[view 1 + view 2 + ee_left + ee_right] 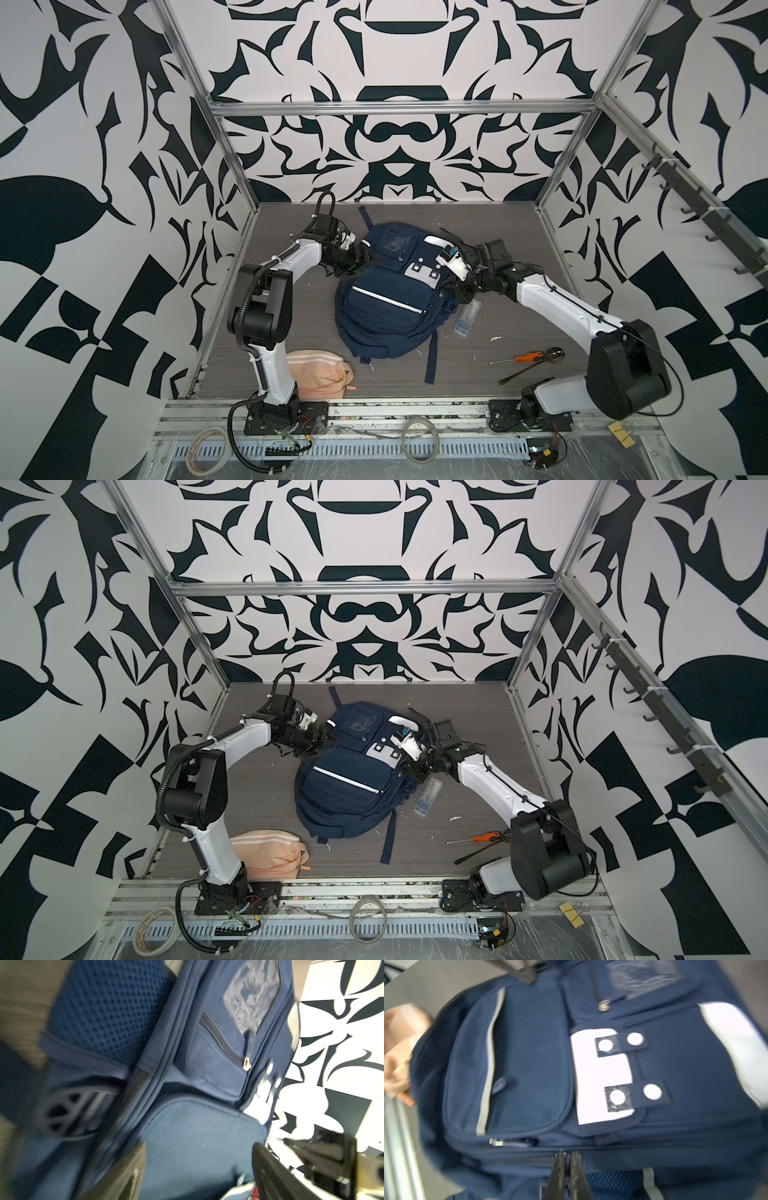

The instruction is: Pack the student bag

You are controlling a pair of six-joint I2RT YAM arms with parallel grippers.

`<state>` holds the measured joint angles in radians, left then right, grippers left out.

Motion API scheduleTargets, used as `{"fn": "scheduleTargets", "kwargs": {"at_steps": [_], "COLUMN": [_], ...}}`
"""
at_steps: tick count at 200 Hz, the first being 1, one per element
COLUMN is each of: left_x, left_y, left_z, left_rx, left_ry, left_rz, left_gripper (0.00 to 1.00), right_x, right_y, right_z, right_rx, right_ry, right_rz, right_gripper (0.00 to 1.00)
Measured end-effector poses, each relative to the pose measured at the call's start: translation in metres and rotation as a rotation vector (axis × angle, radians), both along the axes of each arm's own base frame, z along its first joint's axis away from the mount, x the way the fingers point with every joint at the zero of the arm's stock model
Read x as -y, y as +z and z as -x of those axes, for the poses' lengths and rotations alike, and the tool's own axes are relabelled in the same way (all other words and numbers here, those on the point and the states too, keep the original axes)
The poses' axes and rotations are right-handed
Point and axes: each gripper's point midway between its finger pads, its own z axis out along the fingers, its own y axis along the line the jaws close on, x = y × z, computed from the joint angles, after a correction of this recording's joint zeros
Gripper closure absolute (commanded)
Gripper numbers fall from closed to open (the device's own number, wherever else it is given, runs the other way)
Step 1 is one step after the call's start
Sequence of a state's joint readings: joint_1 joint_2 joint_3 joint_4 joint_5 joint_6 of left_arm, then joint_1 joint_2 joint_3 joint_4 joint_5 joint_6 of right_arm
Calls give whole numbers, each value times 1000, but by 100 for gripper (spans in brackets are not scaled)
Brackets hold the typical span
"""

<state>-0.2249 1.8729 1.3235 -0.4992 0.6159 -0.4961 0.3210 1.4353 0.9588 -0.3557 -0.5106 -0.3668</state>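
Right wrist | right gripper [566, 1155] closed at student bag [529, 1047] zip [519, 1160] | top: hidden

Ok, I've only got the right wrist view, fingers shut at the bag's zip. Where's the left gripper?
Observer: Left gripper is at the bag's left side near its top, fingers spread wide.
Operator: Anything loose near my arm?
Observer: A clear box lies beside the bag's right edge.
Operator: Other items out?
Observer: A screwdriver lies at the table's near right.
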Motion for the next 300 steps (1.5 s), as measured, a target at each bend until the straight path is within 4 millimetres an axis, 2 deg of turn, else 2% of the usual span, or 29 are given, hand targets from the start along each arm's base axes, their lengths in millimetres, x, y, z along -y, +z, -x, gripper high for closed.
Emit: {"fn": "scheduleTargets", "kwargs": {"at_steps": [33, 51, 69, 81, 91, 106, 131, 150, 164, 203, 242, 252, 277, 300], "left_x": [-38, -65, -82, -79, -70, -52, -32, -31, -30, -29, -29, -30, -36, -46], "left_y": [-3, -8, -7, 1, 11, 27, 44, 41, 36, 39, 39, 39, 35, 32], "left_z": [-5, 3, 11, 16, 20, 25, 37, 41, 42, 39, 39, 39, 44, 47], "left_rx": [-23, -60, -77, -60, -27, 29, 93, 84, 71, 82, 91, 93, 90, 82], "left_ry": [53, 79, 81, 57, 23, -21, -47, -28, -17, -17, -22, -24, -15, 6], "left_rz": [-89, -154, -195, -198, -190, -159, -78, -44, -32, -15, -10, -11, -14, -16], "left_gripper": [1, 1, 0, 1, 1, 1, 1, 1, 1, 1, 1, 1, 1, 1], "right_x": [-1, -1, 1, 1, 2, 6, 14, 20, 24, 31, 27, 25, 20, 16], "right_y": [10, 9, 7, 8, 7, 3, -8, -15, -15, -3, 34, 38, 32, 13], "right_z": [-42, -52, -54, -55, -53, -44, -22, -10, -4, -4, -41, -45, -33, -15], "right_rx": [62, 86, 86, 87, 90, 92, 74, 65, 69, 72, 77, 63, -58, -214], "right_ry": [-10, -8, -7, -8, -9, -14, -21, -27, -34, -41, -53, -56, -49, -49], "right_rz": [-2, -5, -12, -18, -21, -20, -10, 10, 21, 46, 65, 60, 32, 7], "right_gripper": [100, 100, 100, 100, 100, 93, 78, 56, 50, 45, 46, 46, 49, 50]}}
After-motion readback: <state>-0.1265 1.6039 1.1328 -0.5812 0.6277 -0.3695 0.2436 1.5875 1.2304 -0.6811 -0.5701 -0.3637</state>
